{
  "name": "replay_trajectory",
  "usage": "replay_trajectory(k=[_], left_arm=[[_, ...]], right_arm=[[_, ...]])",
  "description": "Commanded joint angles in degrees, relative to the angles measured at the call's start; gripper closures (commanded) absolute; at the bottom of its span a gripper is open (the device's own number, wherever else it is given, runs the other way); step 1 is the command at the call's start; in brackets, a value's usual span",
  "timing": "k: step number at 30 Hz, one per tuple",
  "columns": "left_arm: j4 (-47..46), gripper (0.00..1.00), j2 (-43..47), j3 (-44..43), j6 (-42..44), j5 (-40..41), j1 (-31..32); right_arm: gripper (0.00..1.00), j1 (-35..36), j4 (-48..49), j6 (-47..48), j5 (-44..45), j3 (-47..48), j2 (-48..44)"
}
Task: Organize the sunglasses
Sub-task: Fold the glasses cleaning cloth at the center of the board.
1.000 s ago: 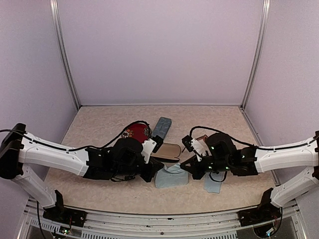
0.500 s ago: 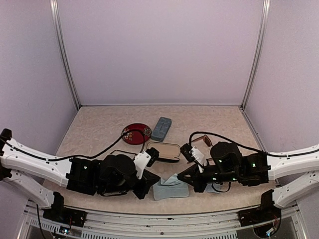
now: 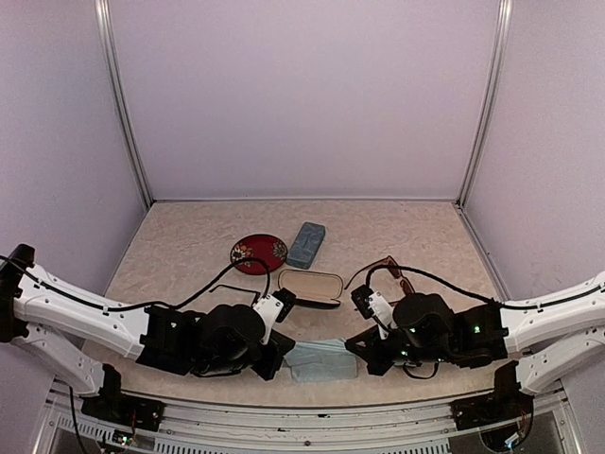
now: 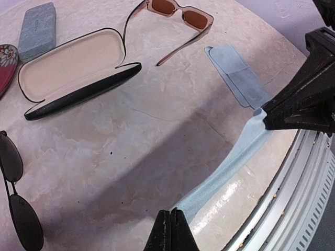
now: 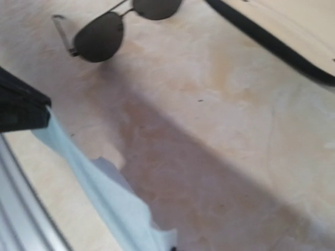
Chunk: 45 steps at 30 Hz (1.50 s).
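Note:
The reddish-brown sunglasses [image 4: 178, 11] [image 3: 389, 268] lie open on the table beyond the right arm. The thin black-framed sunglasses [image 4: 15, 209] [image 5: 99, 36] lie left of the open black case [image 4: 68, 68] [image 3: 310, 284]. A light blue cloth [image 3: 319, 360] [image 4: 230, 162] [image 5: 104, 193] hangs stretched between both grippers near the table's front edge. My left gripper [image 4: 171, 212] [image 3: 281, 352] is shut on one end of it. My right gripper [image 3: 352, 342] [image 4: 267, 117] is shut on the other end; its fingertips barely show in the right wrist view.
A blue-grey rectangular case [image 3: 305, 244] [image 4: 36, 23] and a red round patterned piece [image 3: 258, 253] lie at the back. A flat light blue pouch [image 4: 235, 78] lies under the right arm. The metal rail [image 4: 298, 198] runs along the near edge.
Both arms have drawn back toward the near edge. The cloth, which hung slack above the table, now spans taut between the two grippers.

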<state>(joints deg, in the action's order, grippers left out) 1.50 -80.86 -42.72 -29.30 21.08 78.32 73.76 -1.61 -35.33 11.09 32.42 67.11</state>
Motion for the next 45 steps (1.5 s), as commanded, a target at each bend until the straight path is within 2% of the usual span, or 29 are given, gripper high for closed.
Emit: replay_trajectory(k=[1, 16, 27, 37, 45], left_arm=[[-2.3, 1.00, -2.4, 0.1, 2.1, -1.3, -3.4], [-10.1, 1.00, -12.1, -2.3, 8.7, -7.4, -10.9], [-12.6, 1.00, -19.2, -6.3, 13.4, -9.6, -14.5], [-13.7, 1.00, -19.5, -5.4, 14.3, -12.2, -14.4], [-12.9, 1.00, -18.0, -4.4, 14.6, -11.4, -11.9]], right_arm=[[1.00, -0.7, -1.1, -1.3, 5.7, 0.8, 2.6], [1.00, -10.6, 8.5, 8.5, 0.7, 1.3, 12.9], [1.00, -14.9, 14.3, 14.8, -3.9, 2.0, 19.9], [1.00, -15.3, 17.3, 16.3, -6.9, -0.4, 20.3], [1.00, -15.3, 16.8, 16.9, -9.0, -2.5, 18.1]])
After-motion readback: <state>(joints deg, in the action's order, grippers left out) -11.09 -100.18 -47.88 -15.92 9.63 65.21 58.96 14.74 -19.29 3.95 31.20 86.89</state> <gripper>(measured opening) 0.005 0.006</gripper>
